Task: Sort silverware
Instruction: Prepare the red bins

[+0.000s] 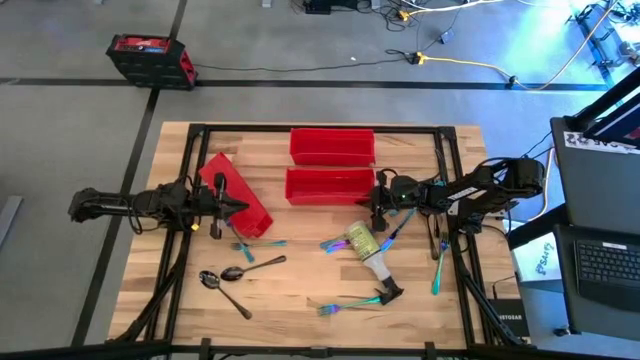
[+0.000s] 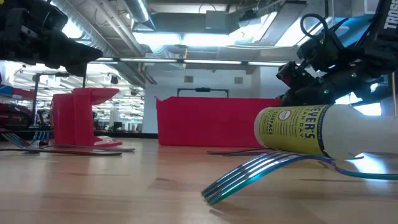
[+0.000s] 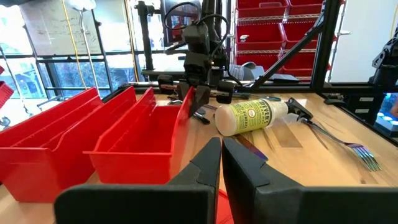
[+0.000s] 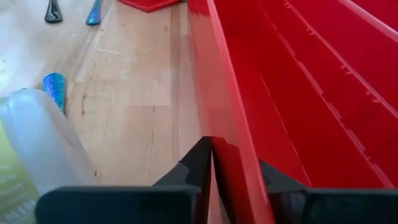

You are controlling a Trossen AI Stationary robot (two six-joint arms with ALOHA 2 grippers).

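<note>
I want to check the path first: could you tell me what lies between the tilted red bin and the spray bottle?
In the high view, between the tilted red bin and the spray bottle lies mostly bare wood, plus two iridescent pieces beside the bin and at least two more by the bottle.

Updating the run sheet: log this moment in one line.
left gripper: shut, at tilted red bin | right gripper: fingers pinching middle bin wall | silverware: on table | spray bottle: lying down
</note>
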